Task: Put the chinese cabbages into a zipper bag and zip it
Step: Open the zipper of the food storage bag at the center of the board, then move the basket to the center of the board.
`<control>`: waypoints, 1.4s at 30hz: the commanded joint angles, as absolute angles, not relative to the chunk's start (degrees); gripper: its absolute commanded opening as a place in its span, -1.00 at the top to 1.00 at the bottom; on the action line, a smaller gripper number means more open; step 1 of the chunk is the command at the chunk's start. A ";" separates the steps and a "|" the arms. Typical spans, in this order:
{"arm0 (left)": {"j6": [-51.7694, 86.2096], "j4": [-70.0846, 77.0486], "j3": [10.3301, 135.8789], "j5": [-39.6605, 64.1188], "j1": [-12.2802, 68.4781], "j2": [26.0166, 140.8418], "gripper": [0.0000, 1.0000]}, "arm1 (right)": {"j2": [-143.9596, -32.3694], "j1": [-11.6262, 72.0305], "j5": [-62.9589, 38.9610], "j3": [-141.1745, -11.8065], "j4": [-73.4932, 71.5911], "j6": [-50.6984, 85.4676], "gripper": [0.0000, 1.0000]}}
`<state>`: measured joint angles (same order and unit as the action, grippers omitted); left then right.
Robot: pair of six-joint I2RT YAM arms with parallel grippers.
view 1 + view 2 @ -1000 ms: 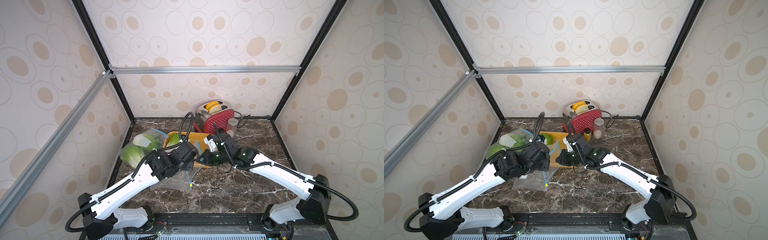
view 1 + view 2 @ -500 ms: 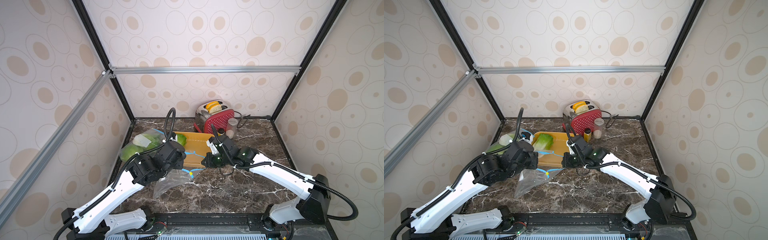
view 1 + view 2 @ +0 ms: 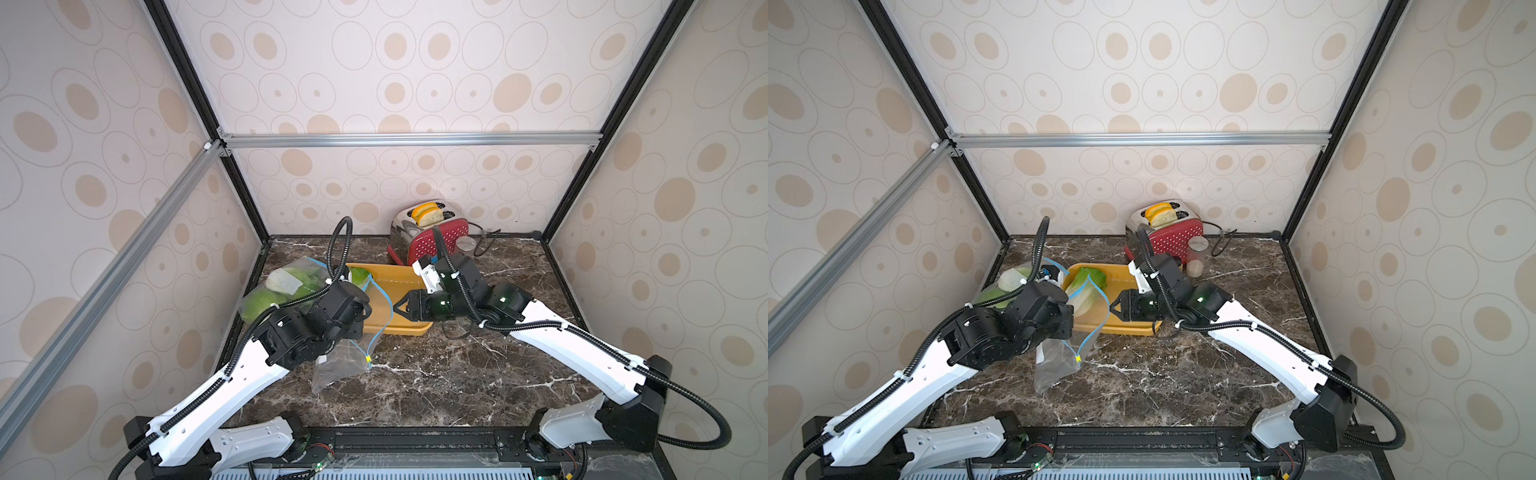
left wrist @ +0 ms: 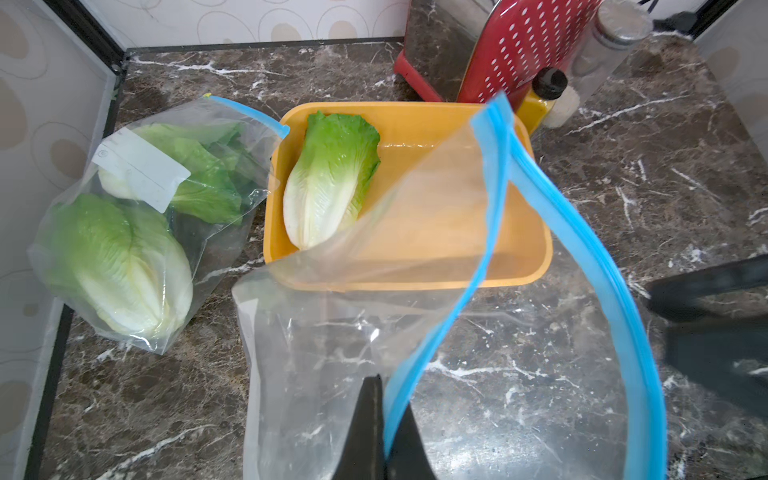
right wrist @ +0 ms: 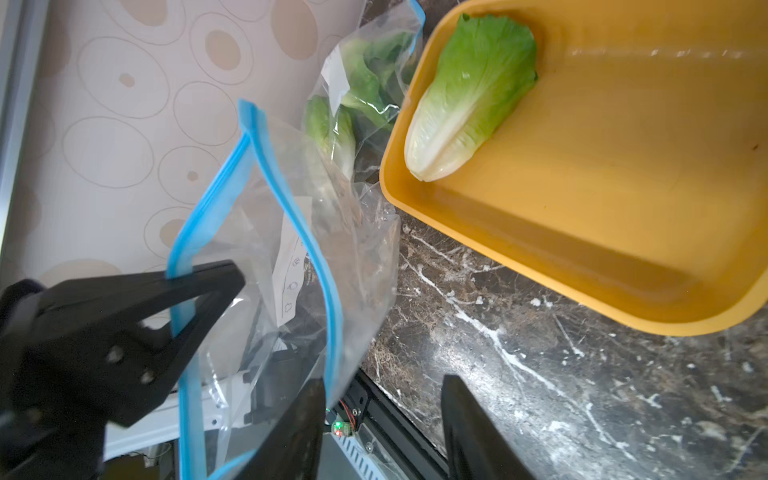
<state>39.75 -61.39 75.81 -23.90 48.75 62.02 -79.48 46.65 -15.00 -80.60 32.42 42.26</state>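
**Cabbage waiting in tray, empty bag held at its zip**

Nearest the robot's base, the empty bag is hung over the table. It is pinched at its blue zip edge by the left gripper, whose jaws are pressed flat on the strip. The mouth is seen to gape, its free lip bowed outwards. Just beside that lip the right gripper is held with its jaws partly apart and nothing between them.

Beyond the grippers, the cabbage is laid on its side in the yellow tray, white base towards the robot. Beside the tray, by the side wall, a second bag is seen with two heads inside. Whether its zip is sealed cannot be told. A red toaster is set at the back.

Two heads are judged packed. The third has yet to be lifted into the empty bag, and that bag zipped.
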 commanded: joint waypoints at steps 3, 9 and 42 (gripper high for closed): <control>40.06 -67.69 79.70 -28.25 47.99 62.58 0.99 | -76.40 40.03 -13.80 -79.33 38.71 40.65 -0.13; 39.74 -69.54 80.61 -29.19 47.20 62.58 0.96 | -83.57 36.48 -2.56 -77.69 46.17 33.02 -0.47; 40.26 -72.94 80.86 -33.84 46.33 58.65 0.91 | -100.04 26.23 3.27 -72.67 44.06 27.49 -0.56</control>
